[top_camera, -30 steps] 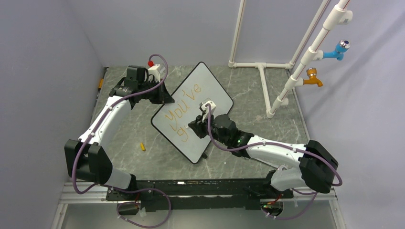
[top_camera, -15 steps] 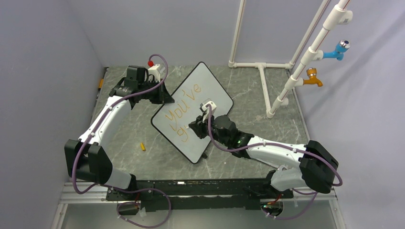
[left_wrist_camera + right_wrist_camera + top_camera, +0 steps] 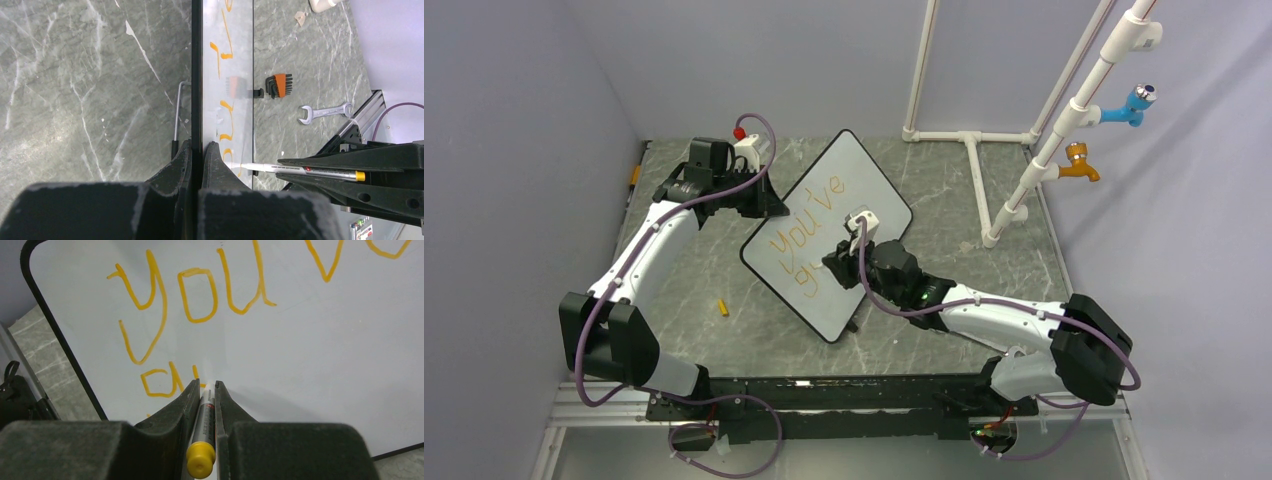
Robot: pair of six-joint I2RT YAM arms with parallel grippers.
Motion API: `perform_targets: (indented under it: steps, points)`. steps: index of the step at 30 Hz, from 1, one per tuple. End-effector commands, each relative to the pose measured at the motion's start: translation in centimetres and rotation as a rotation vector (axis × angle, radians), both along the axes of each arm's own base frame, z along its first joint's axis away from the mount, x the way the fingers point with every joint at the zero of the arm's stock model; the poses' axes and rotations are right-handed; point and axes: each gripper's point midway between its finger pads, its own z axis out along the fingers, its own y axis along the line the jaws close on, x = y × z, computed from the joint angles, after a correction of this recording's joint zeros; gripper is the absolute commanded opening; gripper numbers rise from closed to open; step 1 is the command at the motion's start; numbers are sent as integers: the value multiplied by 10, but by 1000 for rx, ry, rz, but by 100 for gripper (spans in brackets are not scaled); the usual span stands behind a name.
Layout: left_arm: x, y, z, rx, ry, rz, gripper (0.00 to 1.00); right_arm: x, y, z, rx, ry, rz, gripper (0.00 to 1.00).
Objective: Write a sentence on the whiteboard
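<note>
Mid-board, on the large white rectangular whiteboard with rounded corners and a thin black rim, the right gripper is clamped on a slim white-and-silver marker with a yellow end, its tip against the second line. Compared with the frames from the past second, this gripper has crept only slightly along that line, and the orange handwritten sentence looks barely longer: "You've" is complete, with one letter, "g", and a short stroke below it. Judgement: mid-letter, most of line two outstanding. The left gripper pinches the board's rim, steadying it. Bare white lies right of the tip, and the "g" is close on its left. A small yellow cap lies on the grey marbled table, well apart.
</note>
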Motion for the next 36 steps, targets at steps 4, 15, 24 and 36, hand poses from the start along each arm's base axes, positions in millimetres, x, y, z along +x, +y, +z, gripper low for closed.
perform_targets:
  steps: [4,15,24,36]
  points:
    - [22,32,-3,174,-128,82,0,13,1,2,-32,-7,-32,0]
    - [22,33,-3,176,-130,83,0,19,11,17,-13,-32,-16,0]
    - [22,33,-3,176,-129,83,0,21,18,25,-3,-42,-6,0]
    - [22,33,-3,176,-130,83,0,14,25,29,20,-45,53,0]
